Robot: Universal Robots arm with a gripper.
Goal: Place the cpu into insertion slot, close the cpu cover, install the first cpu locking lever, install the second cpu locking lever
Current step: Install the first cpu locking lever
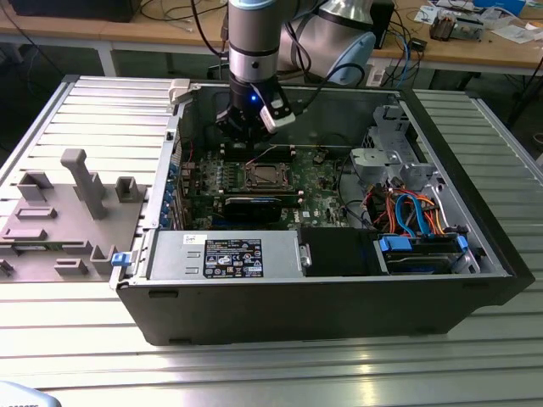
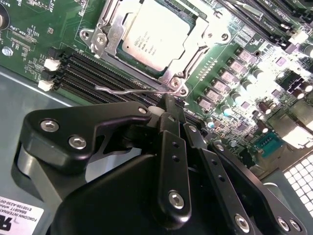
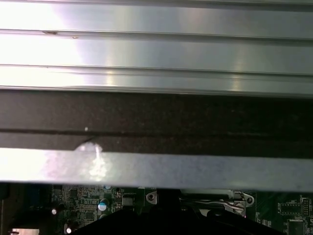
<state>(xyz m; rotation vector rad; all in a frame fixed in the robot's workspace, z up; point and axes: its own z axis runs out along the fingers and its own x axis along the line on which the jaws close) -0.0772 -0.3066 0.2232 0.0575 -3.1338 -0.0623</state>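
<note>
Inside the open computer case [image 1: 254, 314] on the slatted metal table [image 1: 475, 373], the green motherboard [image 1: 318, 182] lies flat w/ the socket [image 1: 267, 176] near its middle in the exterior view. The chip [image 2: 152, 36] already sits in the socket: flat square, silver-grey metal top w/ small dark print, its edges level w/ the recess as far as shows. Around it the cover [image 2: 110, 27] is a thin silvery frame w/ a cut-out centre, screws at its corners; it looks lowered over the chip's edges, though whether it's fully seated can't be told. A thin bent wire lever [image 2: 134, 89] stands raised at the socket's far edge, reaching out over the long black memory slots [image 2: 83, 68].

Gripper [image 2: 168, 105] hangs over the board at about 11 o'clock from the socket in the exterior view, close to that lever. Its black fingers [image 2: 171, 147] are pressed together, nothing visibly between them.

At 9 o'clock from the case, on the table, a grey plastic fixture [image 1: 68, 212] w/ upright posts. Blue & orange cables [image 1: 416, 212] sit at 3 o'clock inside the case.
</note>
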